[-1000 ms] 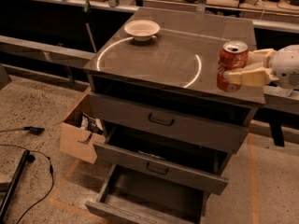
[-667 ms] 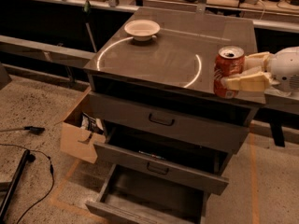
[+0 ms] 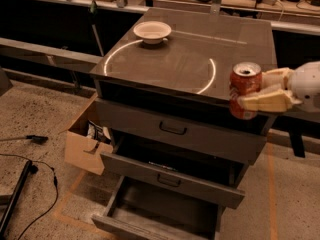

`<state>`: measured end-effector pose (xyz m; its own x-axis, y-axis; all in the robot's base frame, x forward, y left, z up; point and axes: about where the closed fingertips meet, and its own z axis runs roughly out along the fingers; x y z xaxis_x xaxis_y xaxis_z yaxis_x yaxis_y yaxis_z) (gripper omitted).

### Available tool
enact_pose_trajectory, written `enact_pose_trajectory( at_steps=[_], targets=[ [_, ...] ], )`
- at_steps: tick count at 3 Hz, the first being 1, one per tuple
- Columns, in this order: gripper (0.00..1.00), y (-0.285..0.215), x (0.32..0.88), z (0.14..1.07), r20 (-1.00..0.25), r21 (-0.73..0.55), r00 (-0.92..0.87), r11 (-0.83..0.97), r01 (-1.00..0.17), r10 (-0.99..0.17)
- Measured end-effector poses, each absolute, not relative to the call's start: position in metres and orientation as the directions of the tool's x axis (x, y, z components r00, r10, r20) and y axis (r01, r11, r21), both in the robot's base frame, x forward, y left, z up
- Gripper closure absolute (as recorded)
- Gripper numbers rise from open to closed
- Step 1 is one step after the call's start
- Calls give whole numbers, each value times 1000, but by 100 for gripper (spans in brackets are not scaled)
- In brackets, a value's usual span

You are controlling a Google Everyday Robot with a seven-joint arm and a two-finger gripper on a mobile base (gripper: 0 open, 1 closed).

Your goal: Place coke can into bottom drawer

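Note:
The coke can (image 3: pixel 244 86) is red with a silver top and an open tab hole. My gripper (image 3: pixel 250 93) is shut on it, with pale fingers (image 3: pixel 262 102) wrapped around its side, reaching in from the right. The can is upright in the air at the front right edge of the cabinet top (image 3: pixel 185 49), overlapping that edge. The bottom drawer (image 3: pixel 160 211) is pulled open below, plain grey inside with nothing in it. It lies down and to the left of the can.
A white bowl (image 3: pixel 152 31) stands at the back left of the cabinet top. The middle drawer (image 3: pixel 172 176) is partly open above the bottom one; the top drawer (image 3: pixel 175 129) is closed. A cardboard box (image 3: pixel 87 139) stands left of the cabinet. Cables lie on the floor at left.
My gripper has carried the can forward, toward the camera, from above the cabinet's right edge to its front right edge.

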<state>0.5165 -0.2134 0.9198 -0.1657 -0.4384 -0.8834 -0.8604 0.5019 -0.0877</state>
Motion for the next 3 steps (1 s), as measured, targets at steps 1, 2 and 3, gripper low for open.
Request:
enact_pose_trajectory(
  at_steps=[1,2,3],
  targets=[
    [100,-200,465,897,-877,-35,-211,495,-868,-432],
    [100,-186,418,867,-908,18,-222,496,-868,-355],
    [100,-163,383,829,-944,64,-206,468,-881,-259]
  ],
)
